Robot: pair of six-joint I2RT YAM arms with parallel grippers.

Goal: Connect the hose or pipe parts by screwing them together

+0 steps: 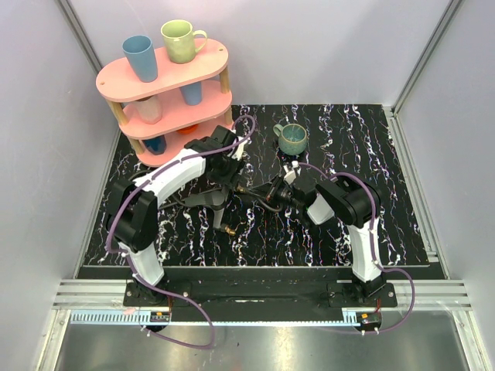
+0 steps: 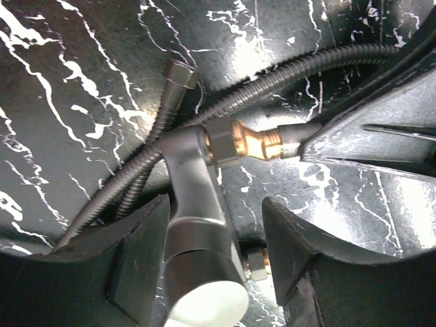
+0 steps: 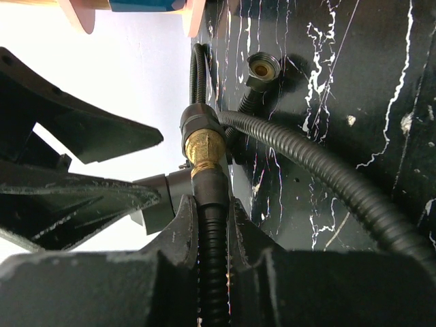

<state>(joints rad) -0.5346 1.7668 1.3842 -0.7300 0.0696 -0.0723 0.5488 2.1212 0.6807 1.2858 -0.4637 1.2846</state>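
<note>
A dark grey piece (image 2: 197,225) with a long stem stands between the fingers of my left gripper (image 2: 216,211), which is open, with a clear gap on the right side. Its brass fitting (image 2: 248,143) meets the end collar of a thin black ribbed hose (image 3: 212,259). My right gripper (image 3: 212,204) is shut on that hose just behind the collar, below the brass joint (image 3: 204,146). A second hose (image 3: 327,170) lies curled on the table, its open end fitting (image 3: 262,68) lying free. In the top view both grippers (image 1: 224,166) (image 1: 280,192) meet mid-table above the fan-shaped part (image 1: 203,197).
A pink three-tier shelf (image 1: 166,85) with several cups stands at the back left. A green-blue mug (image 1: 293,138) sits just behind the right gripper. Another brass fitting of the dark grey piece shows against the black marbled table (image 1: 348,154) in front of the left gripper.
</note>
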